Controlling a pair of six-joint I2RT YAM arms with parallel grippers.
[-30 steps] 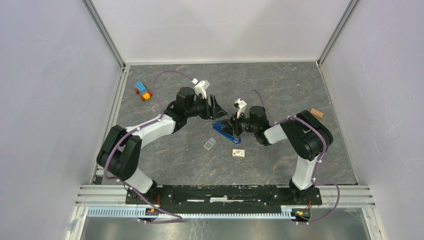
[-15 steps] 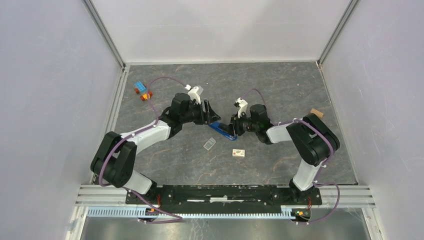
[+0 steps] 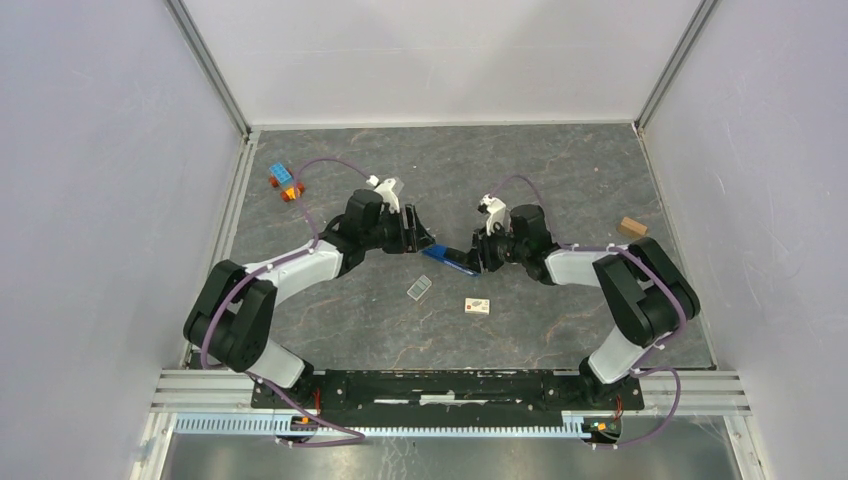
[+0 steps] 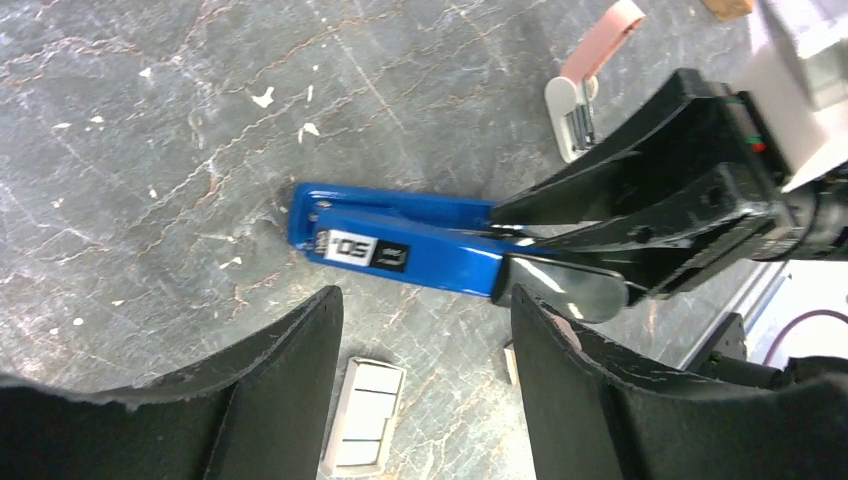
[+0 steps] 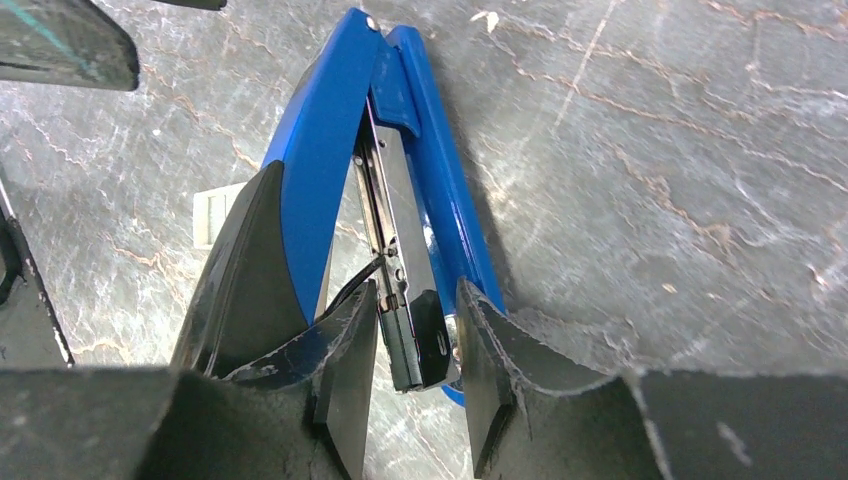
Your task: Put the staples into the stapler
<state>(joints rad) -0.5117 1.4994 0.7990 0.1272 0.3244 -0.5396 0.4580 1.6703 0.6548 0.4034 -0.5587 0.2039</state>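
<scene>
At the centre of the grey marbled table (image 3: 560,170), the blue stapler (image 3: 445,257) (image 4: 400,245) (image 5: 322,130) lies opened. One blue arm is splayed away from the other, and the metal magazine is bared between them. The right gripper (image 3: 479,262) (image 5: 416,290) is at the stapler's black front end, on its 3 o'clock side. Its fingers (image 5: 345,365) stand a little apart on either side of the magazine's black front, and I cannot tell whether they press on it or merely flank it. On the 9 o'clock side the left gripper (image 3: 424,243) (image 4: 425,295) hangs near the stapler's hinged rear end, apart from it, its fingers (image 4: 285,400) spread wide and holding nothing. The staples (image 3: 419,289) (image 4: 362,428), a small pale strip, lie flat on the table near the stapler at its 7 o'clock, touched by neither gripper. A pink-and-white piece (image 3: 477,306) sits at the stapler's 5 o'clock. Toy bricks (image 3: 285,183) rest well off at 10 o'clock, and a small wooden block (image 3: 631,226) lies far out at 3 o'clock.
</scene>
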